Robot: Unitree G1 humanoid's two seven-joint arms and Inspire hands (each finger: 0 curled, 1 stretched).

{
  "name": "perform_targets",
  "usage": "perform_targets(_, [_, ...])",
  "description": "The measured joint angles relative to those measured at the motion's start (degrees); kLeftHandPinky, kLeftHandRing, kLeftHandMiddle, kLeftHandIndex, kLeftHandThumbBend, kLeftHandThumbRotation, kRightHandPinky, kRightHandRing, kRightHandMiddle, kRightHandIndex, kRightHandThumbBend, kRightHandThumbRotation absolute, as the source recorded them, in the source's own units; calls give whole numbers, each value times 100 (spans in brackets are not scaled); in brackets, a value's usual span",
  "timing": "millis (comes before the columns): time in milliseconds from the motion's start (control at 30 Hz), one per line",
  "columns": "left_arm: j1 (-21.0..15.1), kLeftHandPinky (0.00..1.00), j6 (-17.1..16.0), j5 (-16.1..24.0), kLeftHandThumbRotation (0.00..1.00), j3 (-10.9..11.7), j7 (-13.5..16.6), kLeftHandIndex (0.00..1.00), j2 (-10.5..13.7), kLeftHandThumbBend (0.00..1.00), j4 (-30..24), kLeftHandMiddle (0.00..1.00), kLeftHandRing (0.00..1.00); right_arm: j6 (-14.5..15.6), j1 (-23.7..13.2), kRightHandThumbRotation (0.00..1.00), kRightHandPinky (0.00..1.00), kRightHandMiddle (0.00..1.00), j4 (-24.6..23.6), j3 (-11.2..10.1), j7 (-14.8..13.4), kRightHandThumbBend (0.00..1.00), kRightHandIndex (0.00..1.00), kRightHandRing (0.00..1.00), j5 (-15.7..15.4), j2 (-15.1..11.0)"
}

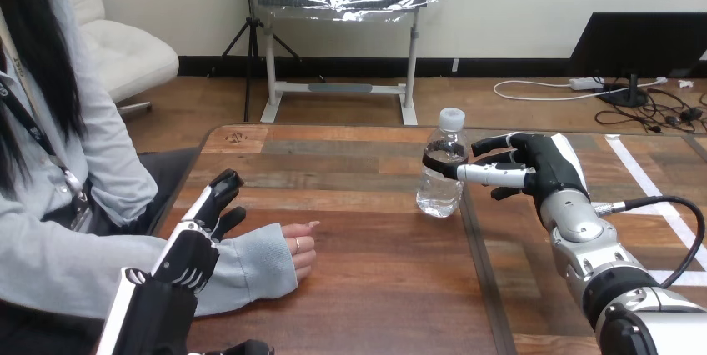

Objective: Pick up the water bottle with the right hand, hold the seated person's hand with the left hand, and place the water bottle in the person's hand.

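Note:
A clear water bottle (441, 165) with a white cap stands upright on the wooden table (375, 288), near its middle. My right hand (542, 163) is just right of the bottle, half closed, with one finger stretched toward the bottle and its tip touching its side. The person's hand (298, 247) rests on the table at the left, loosely curled, with a pale blue sleeve (250, 267) behind it. My left hand (204, 217) hovers over that sleeve with straight fingers, holding nothing.
The person sits at the table's left side. A dark seam (479, 272) runs front to back across the tabletop right of the bottle. The table's far edge lies a little beyond the bottle.

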Motion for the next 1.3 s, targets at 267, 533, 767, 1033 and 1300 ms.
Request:
perform_targets(267, [-17, 91, -3, 1, 61, 0, -1, 91, 0, 100, 22, 96, 96, -8, 0, 34, 53, 73, 0, 148, -35, 100, 79, 68, -131, 0])
perform_targets(533, [-44, 91, -2, 3, 61, 0, 0, 91, 0, 100, 65, 96, 96, -175, 14, 39, 58, 80, 0, 179, 11, 100, 85, 74, -96, 0])
perform_targets(767, [-68, 90, -1, 3, 61, 0, 1, 91, 0, 100, 66, 96, 96, -442, 59, 44, 61, 87, -5, 71, 325, 100, 90, 81, 148, -4])
perform_targets(1033, [-85, 90, 13, 1, 61, 0, 1, 91, 0, 100, 68, 96, 96, -707, 224, 48, 64, 89, -17, 9, 504, 100, 93, 85, 280, -4])
perform_targets(1300, [-134, 90, 39, -2, 61, 2, 0, 91, 1, 100, 118, 96, 97, -874, 429, 54, 70, 92, -17, 12, 517, 100, 97, 89, 300, -5])
